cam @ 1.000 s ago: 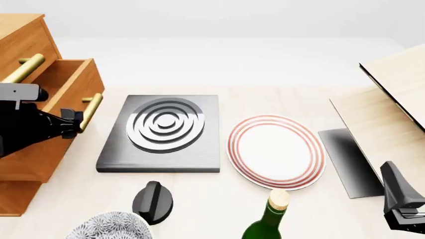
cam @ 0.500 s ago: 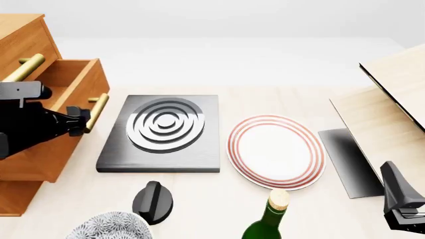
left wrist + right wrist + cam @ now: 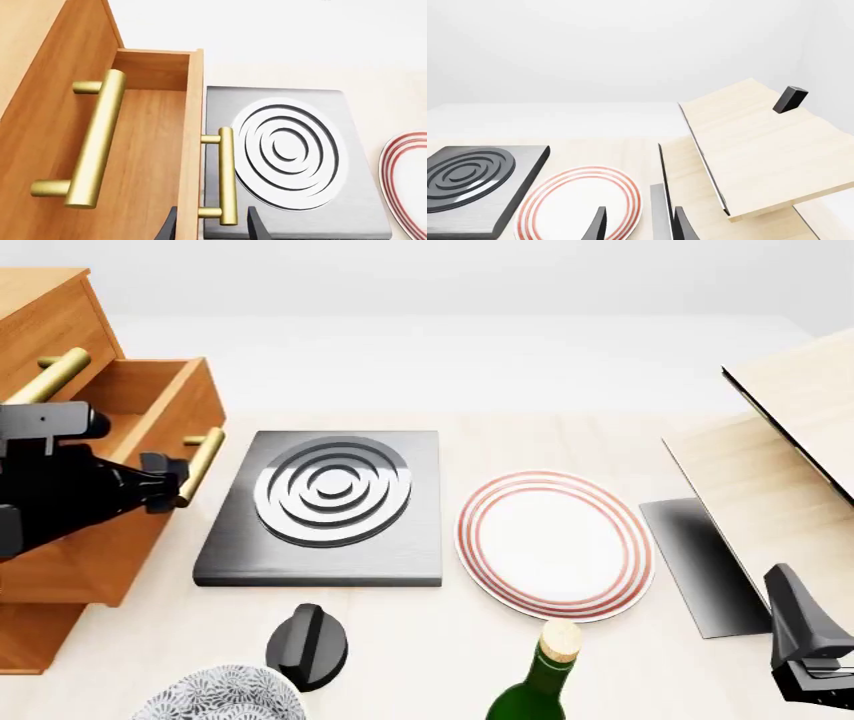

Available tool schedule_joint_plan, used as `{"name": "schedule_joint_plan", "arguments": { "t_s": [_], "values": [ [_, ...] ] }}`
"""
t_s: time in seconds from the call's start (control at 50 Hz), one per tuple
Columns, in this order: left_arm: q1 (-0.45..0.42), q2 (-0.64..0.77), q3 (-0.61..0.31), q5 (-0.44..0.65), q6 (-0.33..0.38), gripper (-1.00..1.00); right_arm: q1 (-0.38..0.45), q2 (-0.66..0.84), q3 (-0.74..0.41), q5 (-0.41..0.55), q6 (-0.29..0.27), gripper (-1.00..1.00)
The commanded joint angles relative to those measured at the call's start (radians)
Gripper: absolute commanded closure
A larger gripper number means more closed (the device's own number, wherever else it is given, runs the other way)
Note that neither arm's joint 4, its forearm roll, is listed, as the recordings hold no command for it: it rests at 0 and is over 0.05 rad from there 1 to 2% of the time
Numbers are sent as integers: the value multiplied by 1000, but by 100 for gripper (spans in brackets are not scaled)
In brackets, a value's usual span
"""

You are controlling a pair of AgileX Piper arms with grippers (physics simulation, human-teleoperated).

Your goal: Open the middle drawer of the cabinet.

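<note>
The cabinet (image 3: 40, 320) stands at the table's far left. Its middle drawer (image 3: 167, 410) is pulled part way out towards the stove plate, and its inside shows. My left gripper (image 3: 171, 485) is at the drawer's gold bar handle (image 3: 203, 462). In the left wrist view the handle (image 3: 227, 175) and the drawer's front panel (image 3: 193, 125) lie between the spread fingers of the left gripper (image 3: 212, 227), with a gap only on the handle's side. The top drawer's handle (image 3: 93, 140) is beside them. My right gripper (image 3: 790, 615) rests open near the front right corner, holding nothing (image 3: 639, 225).
A black stove plate (image 3: 327, 505) lies right of the drawer, then a red-rimmed plate (image 3: 554, 545). A black knob-like object (image 3: 307, 645), a patterned bowl (image 3: 220, 695) and a green bottle (image 3: 541, 685) stand along the front edge. Tilted wooden boards (image 3: 781, 460) fill the right side.
The middle drawer has slid further out to the right, and my left gripper moved with its handle. The right arm has stayed still.
</note>
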Motion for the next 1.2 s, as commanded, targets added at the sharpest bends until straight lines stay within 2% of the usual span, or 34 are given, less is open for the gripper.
{"name": "schedule_joint_plan", "arguments": {
  "t_s": [0.02, 1.2],
  "values": [
    [-58, 58, 54, 9, 65, -100, 3, 0, 1, -2, -1, -100],
    [-156, 74, 11, 36, 69, -100, 4, 0, 1, -2, -1, -100]
  ]
}}
